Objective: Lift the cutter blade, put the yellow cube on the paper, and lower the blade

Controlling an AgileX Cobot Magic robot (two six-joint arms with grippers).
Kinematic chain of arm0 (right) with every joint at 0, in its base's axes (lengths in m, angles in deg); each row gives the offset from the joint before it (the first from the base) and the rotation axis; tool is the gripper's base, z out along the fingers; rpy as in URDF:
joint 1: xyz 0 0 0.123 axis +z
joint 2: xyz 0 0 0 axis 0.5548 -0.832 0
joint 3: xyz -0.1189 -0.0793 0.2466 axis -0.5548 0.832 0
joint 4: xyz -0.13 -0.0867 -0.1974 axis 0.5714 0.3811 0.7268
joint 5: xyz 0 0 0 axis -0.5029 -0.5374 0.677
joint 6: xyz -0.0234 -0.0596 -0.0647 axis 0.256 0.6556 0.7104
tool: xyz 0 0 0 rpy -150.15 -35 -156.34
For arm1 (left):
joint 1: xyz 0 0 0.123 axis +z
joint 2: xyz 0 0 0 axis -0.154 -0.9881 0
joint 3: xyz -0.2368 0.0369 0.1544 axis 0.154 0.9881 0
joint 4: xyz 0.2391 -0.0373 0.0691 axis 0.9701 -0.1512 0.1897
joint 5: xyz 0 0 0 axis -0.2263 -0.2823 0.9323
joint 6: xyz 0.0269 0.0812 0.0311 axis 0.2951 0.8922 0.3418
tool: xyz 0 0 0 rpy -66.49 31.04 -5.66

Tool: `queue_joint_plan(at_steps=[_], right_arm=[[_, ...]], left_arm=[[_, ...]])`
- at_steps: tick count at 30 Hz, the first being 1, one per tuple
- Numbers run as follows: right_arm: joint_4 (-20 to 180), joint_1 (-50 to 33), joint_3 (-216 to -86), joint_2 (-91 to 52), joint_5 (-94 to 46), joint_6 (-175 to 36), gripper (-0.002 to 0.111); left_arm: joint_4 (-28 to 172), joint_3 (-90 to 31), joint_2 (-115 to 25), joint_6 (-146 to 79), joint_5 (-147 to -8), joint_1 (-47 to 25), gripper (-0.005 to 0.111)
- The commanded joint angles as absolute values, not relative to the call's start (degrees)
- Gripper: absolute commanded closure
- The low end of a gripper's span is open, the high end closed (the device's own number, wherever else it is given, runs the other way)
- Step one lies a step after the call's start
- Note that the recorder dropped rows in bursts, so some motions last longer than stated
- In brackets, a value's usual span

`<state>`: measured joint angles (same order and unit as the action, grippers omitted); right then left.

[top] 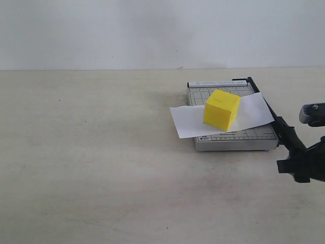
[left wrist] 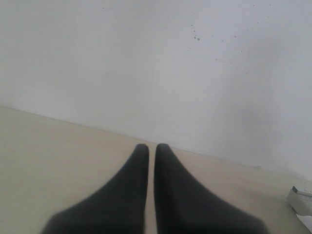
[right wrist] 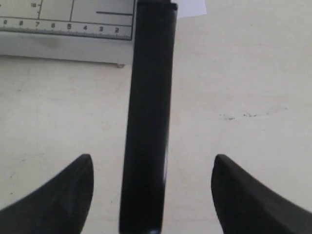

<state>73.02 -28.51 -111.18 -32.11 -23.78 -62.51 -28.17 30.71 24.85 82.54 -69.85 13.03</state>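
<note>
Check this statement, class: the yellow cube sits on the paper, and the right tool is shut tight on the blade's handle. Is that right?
Not quite. The right tool is open, its fingers apart on either side of the blade handle, as the right wrist view shows. The cube does sit on the paper.

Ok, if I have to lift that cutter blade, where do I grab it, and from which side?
Probably the thick handle of the blade, where it sticks out past the board. It's long and narrow, so come in from its free end, straddling it, the way the open right gripper sits now.
</note>
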Motion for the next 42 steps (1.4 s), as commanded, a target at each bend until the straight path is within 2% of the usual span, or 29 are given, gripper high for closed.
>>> queue_joint_plan(at_steps=[1,2,4,7,15,24,31,37,39,42], right_arm=[[73.34,-28.56,-110.98,-27.44,-22.37,-62.69,0.045],[73.34,-28.56,-110.98,-26.09,-22.37,-62.58,0.050],[73.34,-28.56,-110.98,-22.15,-23.02,-62.58,0.067],[73.34,-28.56,-110.98,-15.74,-24.87,-62.84,0.109],[73.11,-27.84,-110.27,0.20,-26.13,-62.93,0.109],[73.12,-19.85,-102.31,16.28,-21.50,-62.42,0.109],[73.12,-19.86,-102.21,24.36,-26.26,-62.44,0.109],[71.87,-19.86,-99.83,25.63,-27.37,-67.21,0.109],[71.88,-19.86,-95.49,25.63,-24.47,-67.21,0.109],[71.88,-19.86,-87.65,25.63,-8.86,-67.21,0.109]], left_arm=[[-28.24,30.94,25.00,82.64,-70.01,13.24,0.101],[-28.24,30.94,25.00,82.64,-70.01,13.24,0.101],[-28.24,30.94,25.00,82.64,-70.01,13.24,0.101],[-28.24,30.94,25.00,82.64,-70.01,13.24,0.101],[-28.24,30.94,25.00,82.64,-70.01,13.24,0.101],[-28.24,30.94,25.00,82.64,-70.01,13.24,0.101],[-28.24,30.94,25.00,82.64,-70.01,13.24,0.101],[-28.24,30.94,25.00,82.64,-70.01,13.24,0.101],[-28.24,30.94,25.00,82.64,-70.01,13.24,0.101],[-28.24,30.94,25.00,82.64,-70.01,13.24,0.101]])
